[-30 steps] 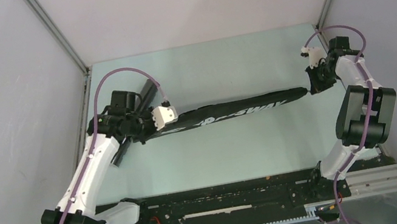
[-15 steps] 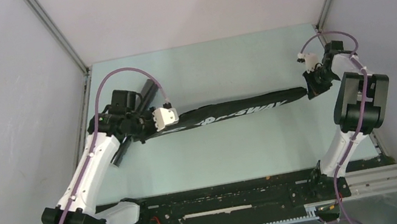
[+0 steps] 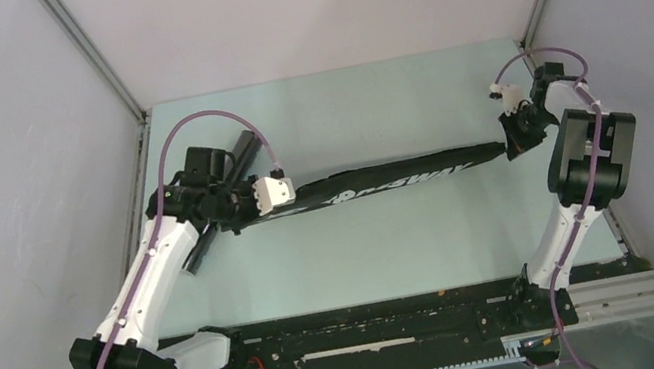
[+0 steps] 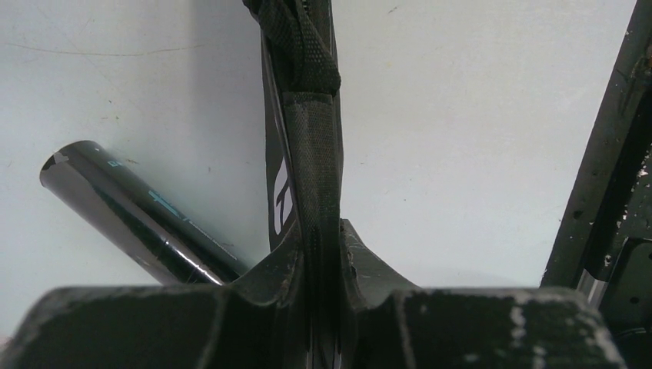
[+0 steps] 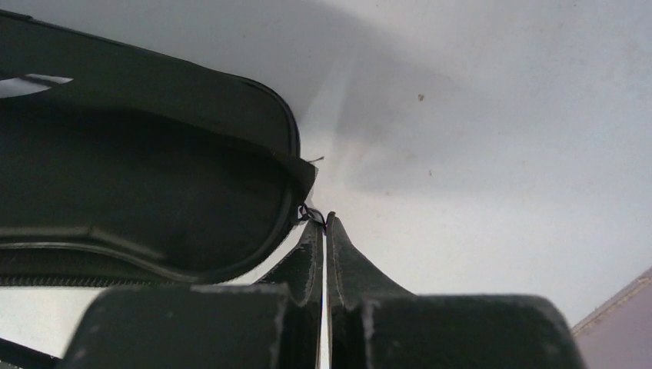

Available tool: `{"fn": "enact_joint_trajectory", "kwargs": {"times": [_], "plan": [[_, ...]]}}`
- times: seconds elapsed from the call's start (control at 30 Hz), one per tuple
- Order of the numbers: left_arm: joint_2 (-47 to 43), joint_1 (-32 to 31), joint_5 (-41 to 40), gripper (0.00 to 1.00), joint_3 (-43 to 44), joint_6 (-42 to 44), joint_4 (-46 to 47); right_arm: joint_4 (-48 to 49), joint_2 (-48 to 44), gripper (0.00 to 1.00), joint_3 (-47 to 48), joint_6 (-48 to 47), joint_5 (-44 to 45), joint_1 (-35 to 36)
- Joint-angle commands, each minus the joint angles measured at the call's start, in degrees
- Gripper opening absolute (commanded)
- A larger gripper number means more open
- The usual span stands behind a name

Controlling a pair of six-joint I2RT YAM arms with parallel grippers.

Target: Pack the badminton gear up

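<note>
The long black bag [image 3: 383, 182] with white "CROSSWAY" lettering lies stretched across the middle of the table. My left gripper [image 3: 242, 215] is shut on its woven strap [image 4: 311, 154] at the left end; the jaws [image 4: 323, 231] pinch it tight. My right gripper [image 3: 511, 147] is shut at the bag's right tip, its jaws [image 5: 323, 219] closed on the small zipper pull [image 5: 307, 211] beside the bag's rounded end [image 5: 138, 177]. The black tube [image 3: 244, 148] lies under my left arm and also shows in the left wrist view [image 4: 131, 211]. Rackets and shuttlecocks are out of view.
A black rail [image 3: 379, 328] runs along the table's near edge and shows at the right of the left wrist view [image 4: 607, 154]. Grey walls and metal posts [image 3: 92, 53] close in the left, back and right sides.
My right arm has swung its elbow back and away from the right wall and the gripper has shifted slightly left with the bag's tip. The left arm and bag hold still.
</note>
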Motion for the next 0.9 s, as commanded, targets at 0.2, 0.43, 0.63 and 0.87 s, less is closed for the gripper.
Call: {"fn": "enact_joint_trajectory", "kwargs": {"times": [0.2,0.43,0.63,0.87], "plan": [[0.02,0.28,2.22,0.0,1.37,3.11,-1.18,4.57,6.54,0.0,2.53,1.8,5.07,0.12],[0.02,0.28,4.26,0.0,2.25,1.36,-0.35,-0.89,0.58,0.28,5.49,1.16,0.75,-1.64],[0.36,0.19,6.34,0.0,2.87,1.68,-0.03,-7.92,-9.29,0.89,6.2,-3.47,-3.89,-0.82],[1.42,0.01,8.45,0.0,3.33,3.44,0.06,-11.88,-23.31,0.94,1.28,-11.6,-3.93,9.6]]}}
